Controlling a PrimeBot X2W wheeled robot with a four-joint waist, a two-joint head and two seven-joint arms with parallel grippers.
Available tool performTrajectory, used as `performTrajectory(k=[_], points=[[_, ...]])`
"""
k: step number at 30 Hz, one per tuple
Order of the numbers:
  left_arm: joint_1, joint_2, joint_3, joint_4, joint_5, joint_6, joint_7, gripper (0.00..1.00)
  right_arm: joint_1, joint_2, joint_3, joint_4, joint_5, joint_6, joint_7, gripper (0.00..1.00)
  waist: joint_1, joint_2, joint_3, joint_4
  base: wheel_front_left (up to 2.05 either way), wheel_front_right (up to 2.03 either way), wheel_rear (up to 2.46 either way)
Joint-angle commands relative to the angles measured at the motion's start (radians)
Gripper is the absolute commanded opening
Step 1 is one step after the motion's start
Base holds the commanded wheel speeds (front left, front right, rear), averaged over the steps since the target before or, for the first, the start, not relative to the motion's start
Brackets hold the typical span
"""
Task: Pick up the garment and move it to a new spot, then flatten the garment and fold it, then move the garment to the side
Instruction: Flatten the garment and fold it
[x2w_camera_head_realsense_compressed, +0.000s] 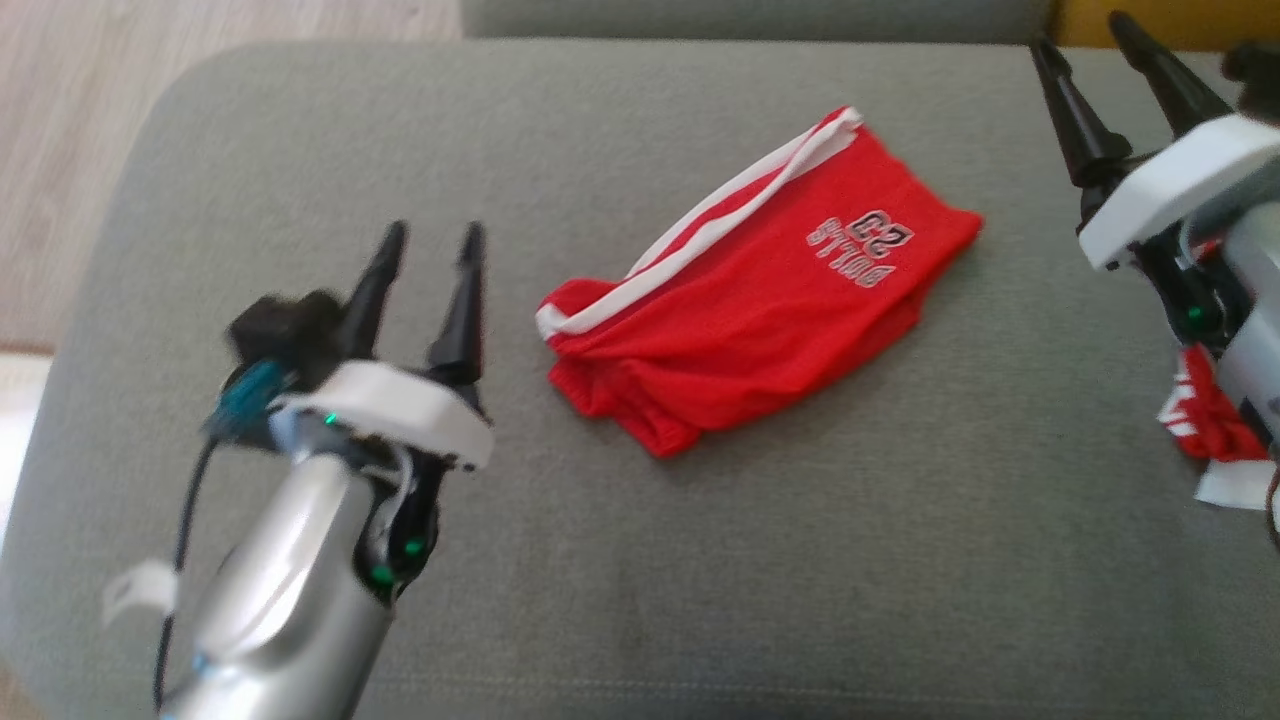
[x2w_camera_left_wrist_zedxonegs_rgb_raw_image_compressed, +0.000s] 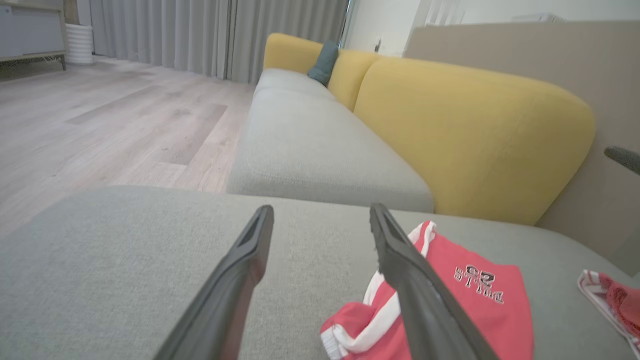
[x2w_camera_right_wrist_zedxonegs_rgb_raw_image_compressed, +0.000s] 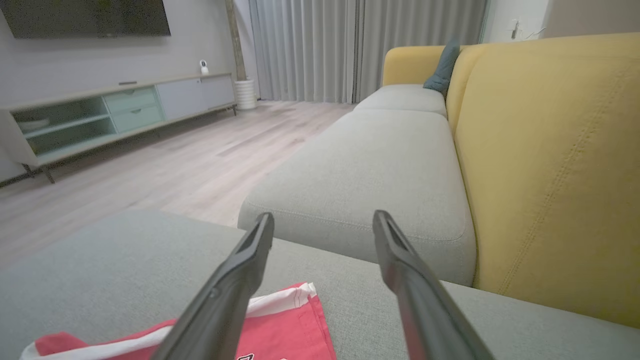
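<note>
red garments: 2, second garment at right edge of frame
pincers: 2, left pincer, right pincer
teal pillow: 1
TV cabinet: 1
wall TV: 1

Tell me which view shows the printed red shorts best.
Head view: the red shorts lie whole and unobstructed on the grey cushion. The left wrist view cuts off their lower part; the right wrist view catches just their white-trimmed upper edge.

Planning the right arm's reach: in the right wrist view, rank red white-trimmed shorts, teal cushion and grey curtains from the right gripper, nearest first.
1. Red white-trimmed shorts, lower left beneath the right gripper.
2. Teal cushion, far end of the sofa.
3. Grey curtains, behind it.
</note>
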Motion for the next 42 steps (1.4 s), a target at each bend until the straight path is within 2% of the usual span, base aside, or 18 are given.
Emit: performTrajectory(k=[1,4,6,11,15,19,24,32,37,42], points=[[0.004,0.015,0.08,-0.07,0.017,0.004,-0.012,1.0,0.04,0.004,-0.069,-0.044,-0.033,-0.001,-0.012,1.0,0.0,0.0,-0.037,-0.039,0.0,0.0,0.0],[0.075,-0.007,0.162,-0.144,0.048,0.0,-0.012,1.0,0.146,0.023,-0.204,-0.11,-0.111,-0.001,-0.012,1.0,0.0,0.0,-0.06,-0.066,0.0,0.0,0.0],[0.117,-0.027,0.212,-0.187,0.072,-0.009,-0.012,1.0,0.22,0.033,-0.286,-0.17,-0.203,-0.001,-0.012,1.0,0.0,0.0,-0.07,-0.084,0.0,0.0,0.0],[0.222,-0.081,0.324,-0.275,0.128,-0.047,-0.012,1.0,0.439,0.115,-0.521,-0.311,-0.365,-0.001,-0.012,1.0,0.0,0.0,-0.091,-0.122,0.0,0.0,0.0],[0.29,-0.104,0.364,-0.29,0.18,-0.077,-0.012,1.0,0.604,0.202,-0.677,-0.416,-0.485,-0.001,-0.012,1.0,0.0,0.0,-0.098,-0.139,0.0,0.0,0.0],[0.337,-0.117,0.373,-0.29,0.219,-0.101,-0.012,1.0,0.731,0.289,-0.772,-0.48,-0.58,-0.001,-0.012,1.0,0.0,0.0,-0.1,-0.149,0.0,0.0,0.0],[0.368,-0.121,0.375,-0.293,0.241,-0.11,-0.012,1.0,0.809,0.357,-0.811,-0.503,-0.649,-0.001,-0.009,1.0,0.0,0.0,-0.097,-0.151,0.0,0.0,0.0],[0.339,-0.122,0.345,-0.292,0.228,-0.11,-0.012,1.0,0.807,0.382,-0.859,-0.516,-0.663,-0.001,0.046,1.0,0.0,0.0,-0.058,-0.103,0.0,0.0,0.0],[0.31,-0.122,0.333,-0.331,0.218,-0.104,-0.012,1.0,0.766,0.392,-0.882,-0.511,-0.595,-0.001,0.12,1.0,0.0,0.0,-0.006,-0.042,0.0,0.0,0.0],[0.296,-0.122,0.309,-0.337,0.212,-0.099,-0.012,1.0,0.709,0.417,-0.957,-0.47,-0.479,-0.001,0.219,1.0,0.0,0.0,0.043,0.03,0.0,0.0,0.0]])
